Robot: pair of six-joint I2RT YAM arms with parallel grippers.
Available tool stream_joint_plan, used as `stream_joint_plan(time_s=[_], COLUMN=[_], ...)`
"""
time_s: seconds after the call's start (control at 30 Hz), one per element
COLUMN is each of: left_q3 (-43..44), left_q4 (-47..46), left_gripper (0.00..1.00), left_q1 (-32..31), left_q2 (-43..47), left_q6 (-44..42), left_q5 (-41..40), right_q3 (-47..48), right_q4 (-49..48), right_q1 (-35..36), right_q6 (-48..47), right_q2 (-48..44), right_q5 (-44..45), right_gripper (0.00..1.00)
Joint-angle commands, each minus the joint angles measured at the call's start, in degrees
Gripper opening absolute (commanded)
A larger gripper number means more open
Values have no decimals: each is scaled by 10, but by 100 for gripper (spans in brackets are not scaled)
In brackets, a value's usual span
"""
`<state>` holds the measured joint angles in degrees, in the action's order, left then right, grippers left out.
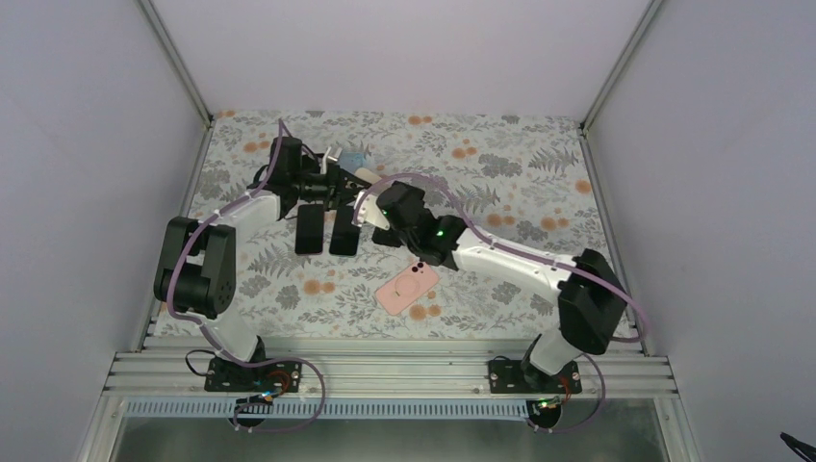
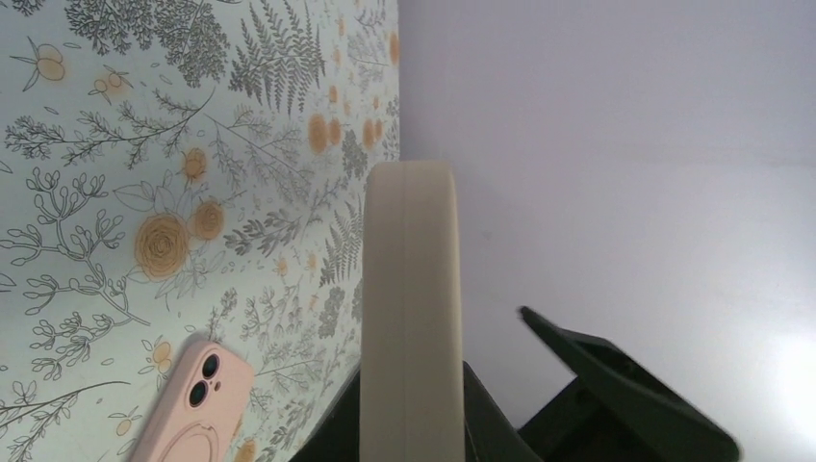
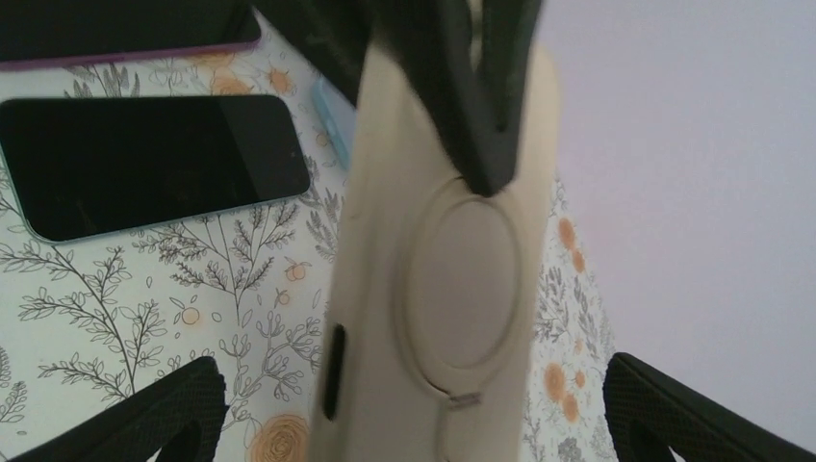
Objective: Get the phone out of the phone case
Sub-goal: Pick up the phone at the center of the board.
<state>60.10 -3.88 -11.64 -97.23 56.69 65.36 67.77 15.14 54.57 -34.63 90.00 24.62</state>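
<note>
- Top view: the left hand [image 1: 339, 185] is raised over the back-middle of the desk [image 1: 539, 164], carrying the cream phone case [image 1: 372, 176]. The right hand [image 1: 370, 214] is nosed up just beside it. Two dark phones [image 1: 310, 229] lie side by side on the desk below them. A pink case [image 1: 407, 289] lies nearer the bases, well apart.
- Left wrist view: the phone case shows edge-on, upright in the frame and clear of the desk. From this edge I cannot tell whether the phone sits inside.
- Right wrist view: the back of the case, with its ring, faces the camera. A dark finger of the left hand presses across it, so the left hand reads as clamped on the case. The right hand's own fingers stand wide apart, one on either side of the case, touching nothing.
- Step, as judged: the case is presented and held, but the second grip is not yet made.
- Next move calls for the right hand to close on a case edge or corner as the left lets go. The soft rim may flex and slip.
</note>
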Motion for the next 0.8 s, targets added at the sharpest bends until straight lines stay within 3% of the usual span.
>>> stream_joint_plan(time_s=[0.0, 0.17, 0.27, 0.57, 0.63, 0.77], left_q3=[3, -1, -3, 1, 6, 43], left_q4=[-5, -8, -8, 4, 11, 35], left_gripper=[5, 6, 6, 15, 28, 74], left_q1=[2, 2, 2, 11, 15, 23], left_q2=[2, 5, 6, 5, 6, 9], left_q6=[15, 21, 24, 16, 4, -39], left_q5=[7, 7, 5, -4, -12, -19], right_q3=[12, 13, 7, 9, 14, 27], right_q4=[-35, -95, -134, -159, -144, -107], right_q1=[10, 10, 9, -9, -16, -30], right_q6=[13, -17, -37, -52, -38, 1], right_q2=[34, 49, 70, 71, 60, 26], right_q5=[45, 105, 134, 142, 129, 81], right_gripper=[92, 81, 68, 11, 4, 4])
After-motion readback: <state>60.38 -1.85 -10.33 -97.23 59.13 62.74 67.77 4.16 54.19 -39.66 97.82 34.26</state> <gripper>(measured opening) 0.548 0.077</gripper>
